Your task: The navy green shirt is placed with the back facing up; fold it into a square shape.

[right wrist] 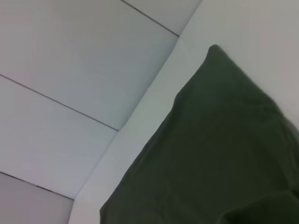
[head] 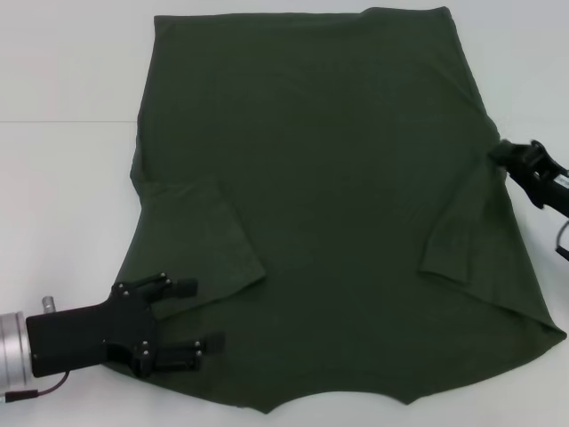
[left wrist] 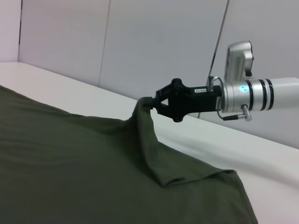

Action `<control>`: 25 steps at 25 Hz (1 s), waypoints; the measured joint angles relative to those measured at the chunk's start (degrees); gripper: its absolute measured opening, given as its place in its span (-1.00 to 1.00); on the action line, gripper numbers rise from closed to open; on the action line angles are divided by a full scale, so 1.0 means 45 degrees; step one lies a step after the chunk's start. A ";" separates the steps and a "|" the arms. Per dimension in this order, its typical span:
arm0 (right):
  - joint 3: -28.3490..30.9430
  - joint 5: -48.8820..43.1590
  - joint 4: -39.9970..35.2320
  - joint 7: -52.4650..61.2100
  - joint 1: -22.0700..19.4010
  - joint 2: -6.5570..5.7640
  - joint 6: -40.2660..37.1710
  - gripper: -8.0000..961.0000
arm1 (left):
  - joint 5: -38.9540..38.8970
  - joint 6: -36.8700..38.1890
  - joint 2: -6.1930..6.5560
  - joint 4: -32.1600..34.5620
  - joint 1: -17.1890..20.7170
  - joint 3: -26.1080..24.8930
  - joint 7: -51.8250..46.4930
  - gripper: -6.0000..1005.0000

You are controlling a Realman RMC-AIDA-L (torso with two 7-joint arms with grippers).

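The navy green shirt [head: 320, 196] lies spread flat on the white table, with both sleeves folded inward onto its body. My left gripper [head: 197, 314] is at the shirt's near left corner, open, its two fingers spread just over the fabric beside the folded left sleeve [head: 200, 245]. My right gripper [head: 505, 156] is at the shirt's right edge, above the folded right sleeve [head: 462, 236]. In the left wrist view the right gripper [left wrist: 148, 101] is shut on a pinch of the shirt [left wrist: 70, 163], pulling it up into a small peak. The right wrist view shows only the shirt [right wrist: 224, 154], the table and the wall.
The white table [head: 62, 160] extends bare to the left of the shirt and a little to its right. Pale wall panels [left wrist: 154, 42] stand behind the table's far edge. The shirt's neckline reaches almost to the front of the head view.
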 joint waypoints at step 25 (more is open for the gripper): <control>-0.0504 0.1364 0.0350 -0.1515 -0.0017 0.0006 -0.1124 0.52 | -0.0010 0.0178 -0.0062 0.0000 0.0186 -0.0419 0.0019 0.81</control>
